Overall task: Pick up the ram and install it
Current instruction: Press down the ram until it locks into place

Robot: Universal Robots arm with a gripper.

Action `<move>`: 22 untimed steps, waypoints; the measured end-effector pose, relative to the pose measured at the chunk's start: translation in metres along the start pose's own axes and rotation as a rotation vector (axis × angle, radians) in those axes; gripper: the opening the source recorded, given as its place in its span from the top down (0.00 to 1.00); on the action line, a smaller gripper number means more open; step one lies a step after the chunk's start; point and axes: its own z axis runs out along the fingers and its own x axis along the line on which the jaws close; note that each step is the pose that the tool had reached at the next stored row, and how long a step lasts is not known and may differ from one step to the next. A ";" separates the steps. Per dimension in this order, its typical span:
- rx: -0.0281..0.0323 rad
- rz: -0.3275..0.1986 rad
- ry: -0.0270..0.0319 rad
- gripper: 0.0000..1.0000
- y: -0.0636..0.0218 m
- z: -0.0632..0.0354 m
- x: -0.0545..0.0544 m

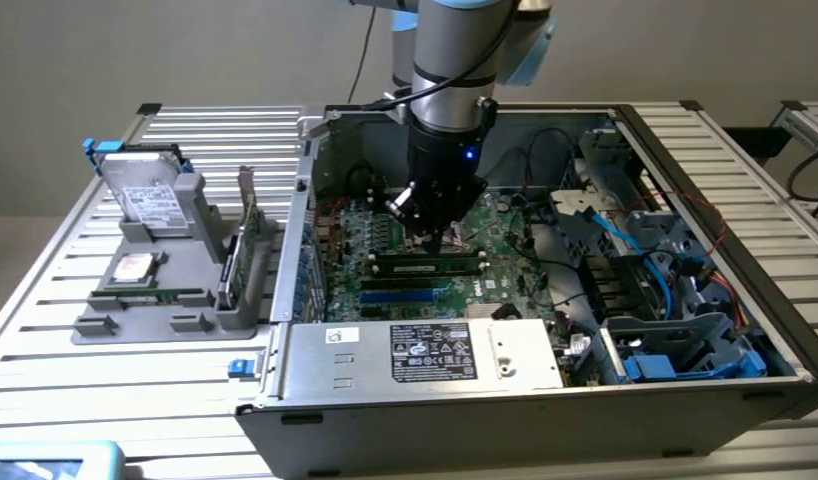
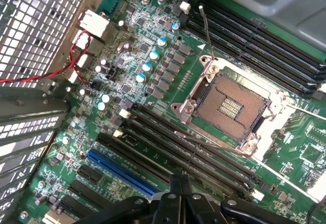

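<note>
While the arm [image 1: 456, 90] reaches straight down into the open computer case [image 1: 543, 390], we see its dark gripper [image 1: 436, 232] poised just above the motherboard [image 1: 516, 235], beside the memory slots. The fingers are closed together, and we see nothing held between them in the wrist view, where the gripper [image 2: 179, 183] appears as two black metal tips pressed side by side.

In the exterior view, a slim green ram [image 1: 429, 268] stick lies seated lengthwise in a slot directly below the gripper, with a blue slot [image 1: 406, 296] parallel to it. The case is grey sheet metal, with a labelled power supply [image 1: 429, 352] along its near edge and blue cables [image 1: 620, 235] on the exterior view's right. To the exterior view's left, a grey holder [image 1: 162, 310] on the ribbed metal surface [image 1: 62, 400] carries a silver hard drive [image 1: 149, 195] and an upright green expansion card [image 1: 249, 240].

The wrist view adds board detail: a square processor socket [image 2: 232, 107] with a metal frame, rows of long black memory slots [image 2: 193, 147], cylindrical capacitors [image 2: 147, 66], a red wire [image 2: 56, 71], and a perforated metal grille [image 2: 35, 20].
</note>
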 end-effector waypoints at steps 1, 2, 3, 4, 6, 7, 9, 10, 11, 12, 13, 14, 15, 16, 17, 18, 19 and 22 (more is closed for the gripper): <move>-0.0003 0.009 -0.0002 0.89 0.0000 0.0000 0.000; -0.0006 0.018 -0.0005 0.89 0.0000 0.0000 0.000; -0.0005 0.026 -0.0014 0.89 0.0000 0.0000 0.000; 0.0001 0.033 -0.0032 0.89 0.0000 0.0000 0.000; 0.0025 0.044 -0.0078 0.89 0.0000 0.0000 0.000; 0.0039 0.050 -0.0103 0.89 0.0000 0.0000 0.000; 0.0056 0.063 -0.0121 0.89 0.0000 0.0000 0.000; 0.0064 0.069 -0.0121 0.89 -0.0001 -0.0001 0.000; 0.0071 0.077 -0.0119 0.89 0.0000 -0.0001 0.000; 0.0077 0.085 -0.0116 0.89 0.0000 0.0000 0.000; 0.0083 0.094 -0.0112 0.89 0.0000 0.0000 0.000; 0.0087 0.104 -0.0111 0.89 0.0000 0.0000 0.000; 0.0092 0.114 -0.0111 0.89 0.0000 -0.0001 0.000; 0.0096 0.123 -0.0111 0.89 0.0000 0.0000 0.000; 0.0100 0.133 -0.0110 0.89 0.0000 0.0000 0.000; 0.0104 0.142 -0.0110 0.89 0.0000 0.0000 0.000; 0.0107 0.152 -0.0110 0.89 0.0000 0.0000 0.000; 0.0116 0.180 -0.0113 0.89 0.0000 0.0000 0.000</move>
